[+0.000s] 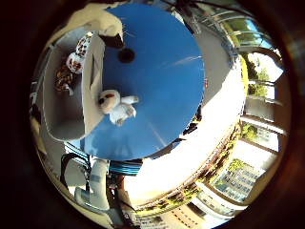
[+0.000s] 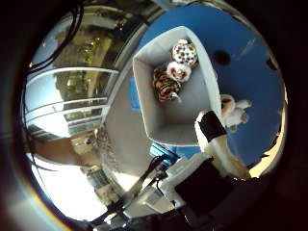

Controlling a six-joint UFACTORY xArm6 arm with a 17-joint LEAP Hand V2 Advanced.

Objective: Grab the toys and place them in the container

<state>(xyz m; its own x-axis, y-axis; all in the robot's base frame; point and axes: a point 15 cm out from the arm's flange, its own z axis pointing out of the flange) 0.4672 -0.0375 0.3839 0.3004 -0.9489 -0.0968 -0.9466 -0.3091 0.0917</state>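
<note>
A grey rectangular container (image 2: 159, 120) stands on a round blue table (image 1: 162, 67). Inside it lie three toys: a tiger-striped plush (image 2: 166, 87), a red and white round toy (image 2: 176, 69) and a brown and white patterned toy (image 2: 184, 50). A white plush toy (image 1: 116, 105) lies on the blue table just beside the container's long wall; the right thumb side palm view also shows it (image 2: 232, 110). My hand (image 2: 214, 144) hangs above the container's near end, its fingers straight and away from the toys. A white finger also shows in the little finger side view (image 1: 95, 179).
A small dark round spot (image 1: 126, 55) marks the blue table past the container. The table's pale rim (image 1: 224, 100) curves round it. Large windows (image 2: 67, 96) with buildings outside lie beyond the table.
</note>
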